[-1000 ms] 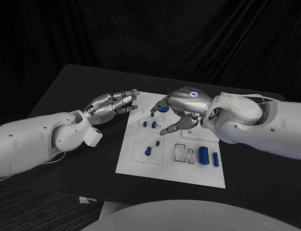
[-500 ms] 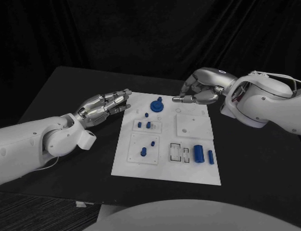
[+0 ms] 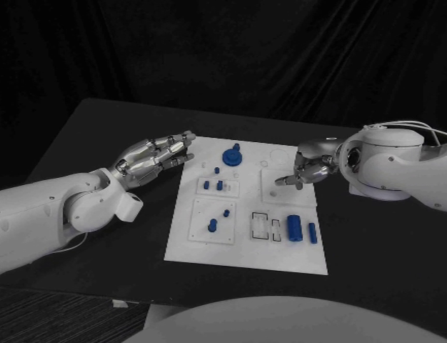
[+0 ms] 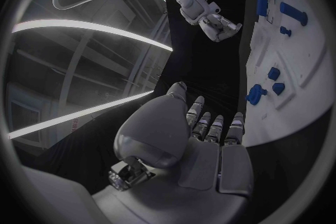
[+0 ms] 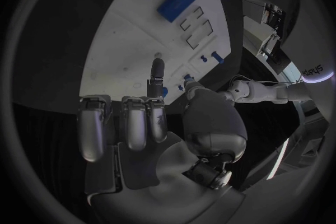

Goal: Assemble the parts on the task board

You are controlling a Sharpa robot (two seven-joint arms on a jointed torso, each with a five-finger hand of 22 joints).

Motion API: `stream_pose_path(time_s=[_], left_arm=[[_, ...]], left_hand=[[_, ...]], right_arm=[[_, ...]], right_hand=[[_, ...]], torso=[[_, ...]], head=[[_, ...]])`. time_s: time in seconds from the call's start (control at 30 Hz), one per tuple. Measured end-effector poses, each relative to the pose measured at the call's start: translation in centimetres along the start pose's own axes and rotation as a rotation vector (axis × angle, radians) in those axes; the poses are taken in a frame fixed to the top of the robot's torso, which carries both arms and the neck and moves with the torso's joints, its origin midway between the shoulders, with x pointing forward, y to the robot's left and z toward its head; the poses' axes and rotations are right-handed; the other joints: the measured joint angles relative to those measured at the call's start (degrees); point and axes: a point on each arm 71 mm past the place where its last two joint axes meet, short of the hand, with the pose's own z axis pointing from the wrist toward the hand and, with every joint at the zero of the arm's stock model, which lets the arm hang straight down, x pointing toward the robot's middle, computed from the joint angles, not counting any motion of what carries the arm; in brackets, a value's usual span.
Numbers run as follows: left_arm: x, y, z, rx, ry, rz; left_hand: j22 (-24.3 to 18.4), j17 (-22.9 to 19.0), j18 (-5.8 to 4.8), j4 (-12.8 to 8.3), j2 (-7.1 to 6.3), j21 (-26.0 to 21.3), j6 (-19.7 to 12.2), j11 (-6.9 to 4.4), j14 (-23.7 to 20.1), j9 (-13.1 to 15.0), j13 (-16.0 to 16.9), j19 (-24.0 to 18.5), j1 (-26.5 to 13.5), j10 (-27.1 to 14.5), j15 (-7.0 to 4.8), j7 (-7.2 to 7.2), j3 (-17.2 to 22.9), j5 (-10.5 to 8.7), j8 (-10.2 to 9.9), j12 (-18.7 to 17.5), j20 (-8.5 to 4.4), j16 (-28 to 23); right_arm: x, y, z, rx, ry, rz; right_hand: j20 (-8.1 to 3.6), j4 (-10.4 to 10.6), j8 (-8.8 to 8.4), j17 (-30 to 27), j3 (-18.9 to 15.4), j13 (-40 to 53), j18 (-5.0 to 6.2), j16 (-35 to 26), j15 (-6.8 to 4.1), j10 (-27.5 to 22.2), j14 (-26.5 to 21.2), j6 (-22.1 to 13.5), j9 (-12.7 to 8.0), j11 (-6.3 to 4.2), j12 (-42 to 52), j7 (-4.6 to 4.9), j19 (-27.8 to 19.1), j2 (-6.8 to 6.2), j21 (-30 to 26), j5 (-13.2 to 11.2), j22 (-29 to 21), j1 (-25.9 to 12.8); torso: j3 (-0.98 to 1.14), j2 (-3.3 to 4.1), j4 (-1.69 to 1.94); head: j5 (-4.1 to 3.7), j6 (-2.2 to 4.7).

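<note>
You see the task board (image 3: pixel 246 251) at centre frame, the left hand (image 3: pixel 158 158) beside its upper-left corner, the right hand (image 3: pixel 308 168) over its upper-right edge.

Black table (image 3: pixel 90 136), matte surface, white task board (image 3: pixel 246 250) lying flat at its centre, dark table surface exposed on every side of the board
</note>
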Motion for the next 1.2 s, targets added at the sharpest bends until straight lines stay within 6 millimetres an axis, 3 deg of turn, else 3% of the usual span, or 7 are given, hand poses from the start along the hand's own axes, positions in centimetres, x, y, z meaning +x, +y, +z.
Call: stream_pose_path(time_s=[0.27,0.6,0.83,1.2], left_arm=[[0.0,0.0,0.0,0.001,0.0,0.0],[0.0,0.0,0.0,0.001,0.001,0.0],[0.0,0.0,0.1,0.0,0.002,0.0],[-0.1,0.1,0.2,-0.002,0.0,0.002]], left_hand=[[0.0,0.0,0.0,0.0,0.0,0.0,0.2,0.0,0.0,0.0,0.0,0.0,0.0,0.0,0.0,0.21,0.0,0.0,0.0,0.0,0.0,0.0],[0.1,0.0,0.0,0.2,0.0,0.0,0.2,0.0,0.0,0.0,0.1,0.0,0.0,0.0,0.0,0.21,0.2,0.0,0.0,0.5,0.0,0.0],[0.1,0.0,0.0,0.2,0.0,0.0,0.2,0.19,0.0,0.0,0.1,0.0,0.0,0.2,0.0,0.21,0.2,0.0,0.0,0.5,0.01,0.0],[0.1,0.0,0.0,0.2,-0.24,0.0,0.2,0.4,0.0,0.0,0.1,0.0,0.2,0.0,0.01,0.21,0.2,0.0,0.0,0.5,0.01,0.0]], right_arm=[[1.2,-0.4,-0.5,0.088,0.145,0.003],[2.4,-0.8,-1.0,0.136,0.222,0.031],[3.7,-0.6,-1.1,0.143,0.26,0.054],[6.1,-0.6,-0.3,0.157,0.3,0.088]], right_hand=[[0.0,-0.2,-1.55,0.0,0.2,0.0,0.0,0.0,0.0,0.0,0.0,-0.2,-0.3,0.0,0.0,0.21,0.0,0.24,-1.2,-0.3,0.0,1.3],[0.0,-0.3,-2.32,0.0,0.3,0.0,0.01,0.0,0.0,0.0,0.0,-0.2,-0.5,0.0,0.0,0.21,0.0,0.62,-1.4,-0.7,0.0,2.3],[0.0,-1.0,-4.78,0.0,0.2,0.0,0.01,0.0,0.13,0.0,0.1,-2.9,-1.2,0.0,0.0,1.21,0.0,0.37,-2.2,-0.9,0.0,3.9],[0.22,-1.0,-5.98,0.0,-0.1,0.0,0.01,0.0,0.58,0.1,0.1,-4.4,-1.2,0.3,0.0,1.82,0.2,0.22,-3.0,-1.8,0.0,4.1]], torso=[[0.08,0.08,0.02],[-0.18,-0.16,-0.01],[-0.18,-0.26,0.08],[-0.16,-0.27,0.0]], head=[[-0.13,0.0],[-0.26,0.0],[-0.77,0.0],[-0.37,0.0]])
